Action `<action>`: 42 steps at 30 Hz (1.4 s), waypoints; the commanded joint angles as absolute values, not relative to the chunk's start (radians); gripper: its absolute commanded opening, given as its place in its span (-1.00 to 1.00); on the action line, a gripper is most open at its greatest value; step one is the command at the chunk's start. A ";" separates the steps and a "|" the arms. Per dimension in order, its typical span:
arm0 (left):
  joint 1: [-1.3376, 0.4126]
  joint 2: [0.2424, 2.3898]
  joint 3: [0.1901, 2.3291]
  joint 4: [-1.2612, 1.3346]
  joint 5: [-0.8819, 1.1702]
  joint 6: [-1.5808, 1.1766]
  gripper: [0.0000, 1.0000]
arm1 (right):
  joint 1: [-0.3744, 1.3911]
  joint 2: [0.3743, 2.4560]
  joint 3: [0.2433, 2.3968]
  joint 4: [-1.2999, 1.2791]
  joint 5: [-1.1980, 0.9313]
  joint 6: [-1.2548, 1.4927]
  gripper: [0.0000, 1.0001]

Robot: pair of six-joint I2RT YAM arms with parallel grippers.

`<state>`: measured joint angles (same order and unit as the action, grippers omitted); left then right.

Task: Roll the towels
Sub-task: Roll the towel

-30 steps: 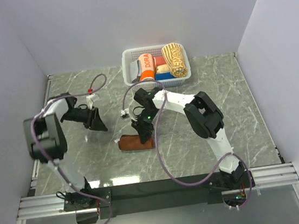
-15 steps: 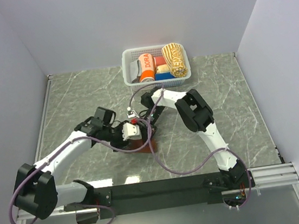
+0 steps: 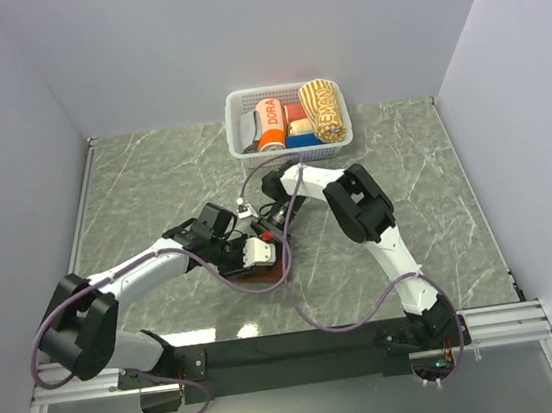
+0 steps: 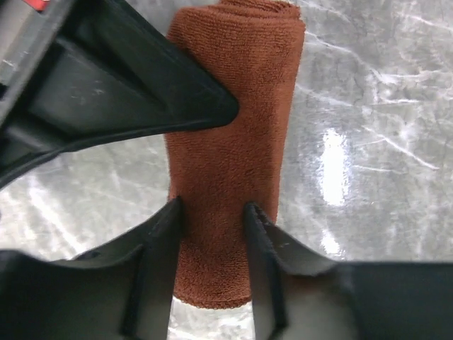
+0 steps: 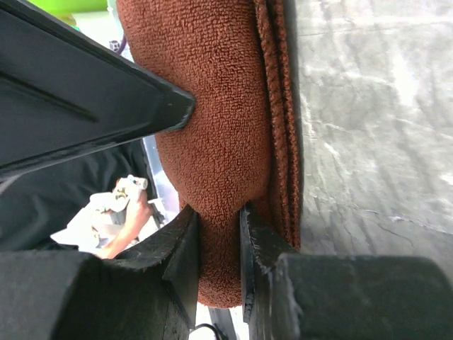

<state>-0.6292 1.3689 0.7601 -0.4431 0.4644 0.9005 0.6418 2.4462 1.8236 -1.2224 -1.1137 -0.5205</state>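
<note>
The rust-brown towel (image 3: 257, 281) lies rolled on the table's middle, mostly hidden under both grippers. My left gripper (image 3: 258, 255) is closing on one end of the roll (image 4: 230, 142); its fingers (image 4: 164, 234) press into the cloth from both sides. My right gripper (image 3: 273, 233) is shut on the towel (image 5: 212, 106), its fingers (image 5: 185, 241) pinching the roll with loose folded edges beside it. The cream-yellow towel (image 3: 325, 110) with lettering lies rolled in the white basket (image 3: 233, 106).
The basket at the back centre also holds the orange "DORA" roll (image 3: 268, 122) and small red and blue rolls. Grey walls close the table at the back and both sides. Both arms' cables loop over the table's middle.
My left arm swung from the far left in to the middle and is closing on the brown roll. My right gripper stayed on the towel, which shifted slightly right.
</note>
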 commanded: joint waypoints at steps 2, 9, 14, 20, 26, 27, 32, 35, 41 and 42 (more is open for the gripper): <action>-0.634 1.459 0.790 -0.532 0.469 0.917 -0.32 | 0.618 2.421 1.778 -1.132 -0.919 -0.490 -0.95; -0.577 1.552 0.834 -0.641 0.541 0.913 -0.74 | 0.507 2.228 1.703 -1.052 -0.856 -0.408 -0.04; -0.511 1.666 0.954 -0.776 0.612 0.923 -0.79 | 0.388 2.013 1.582 -0.988 -0.781 -0.380 -0.02; -0.451 1.905 1.161 -0.975 0.702 0.940 -0.79 | 0.290 1.699 1.372 -0.841 -0.657 -0.331 -0.06; -0.417 2.061 1.327 -1.060 0.735 0.930 -0.78 | 0.320 1.399 1.165 -0.726 -0.526 -0.345 -0.14; -0.416 2.086 1.341 -1.068 0.732 0.927 -0.79 | 0.345 1.369 1.143 -0.716 -0.502 -0.351 -0.14; -0.414 2.126 1.391 -1.077 0.713 0.920 -0.80 | 0.596 1.247 1.045 -0.598 -0.264 -0.382 -0.03; -0.413 2.140 1.411 -1.080 0.703 0.916 -0.80 | 0.708 1.267 1.046 -0.558 -0.207 -0.371 0.31; -0.414 2.178 1.451 -1.141 0.703 0.943 -0.78 | 0.911 1.350 1.043 -0.427 -0.103 -0.413 0.34; -0.411 2.195 1.459 -1.152 0.707 0.949 -0.79 | 0.931 1.365 1.043 -0.410 -0.092 -0.422 0.34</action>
<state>-0.4042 2.0998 1.4723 -1.1633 0.8780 0.8875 0.8593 1.3273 1.0508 -0.5304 -0.1810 -0.3832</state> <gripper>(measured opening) 0.206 0.670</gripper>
